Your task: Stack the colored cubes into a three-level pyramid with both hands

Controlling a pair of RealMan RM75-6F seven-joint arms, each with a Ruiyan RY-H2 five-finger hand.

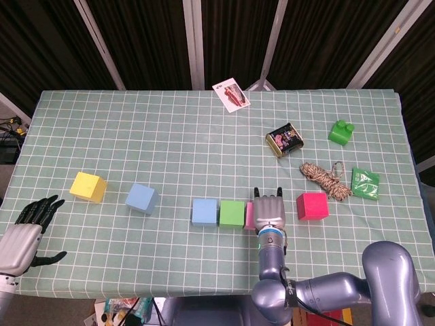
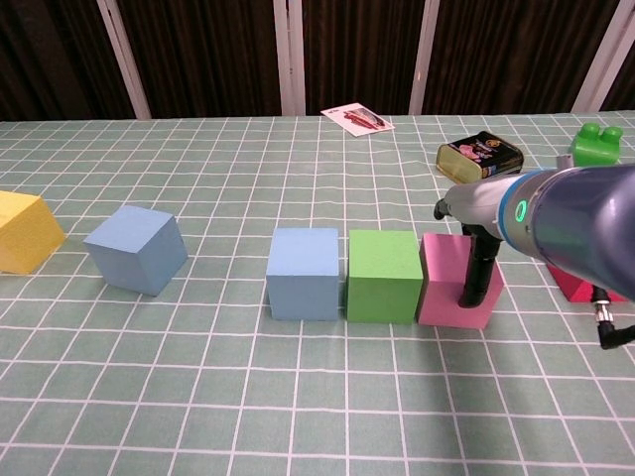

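Three cubes stand in a row near the front edge of the table (image 1: 204, 129): a blue cube (image 1: 204, 211), a green cube (image 1: 232, 213) a narrow gap from it, and a pink cube (image 2: 444, 281) close beside the green one. The right hand (image 1: 270, 212) sits over the pink cube, back upward, with a dark finger (image 2: 477, 273) laid down the cube's right face in the chest view. Whether the hand clamps the cube or merely rests on it cannot be told.

A red cube (image 1: 312, 205) lies just right of that hand, apart from the row. A second blue cube (image 1: 141, 198), turned at an angle, lies left of the row. A yellow cube (image 1: 88, 187) lies further left.

The left hand (image 1: 26, 234) is at the front left corner, fingers spread and holding nothing.

Toward the rear right lie a card (image 1: 231, 95), a tin (image 1: 284, 140), a rope coil (image 1: 325, 178), a green brick (image 1: 341, 132) and a green packet (image 1: 364, 183).
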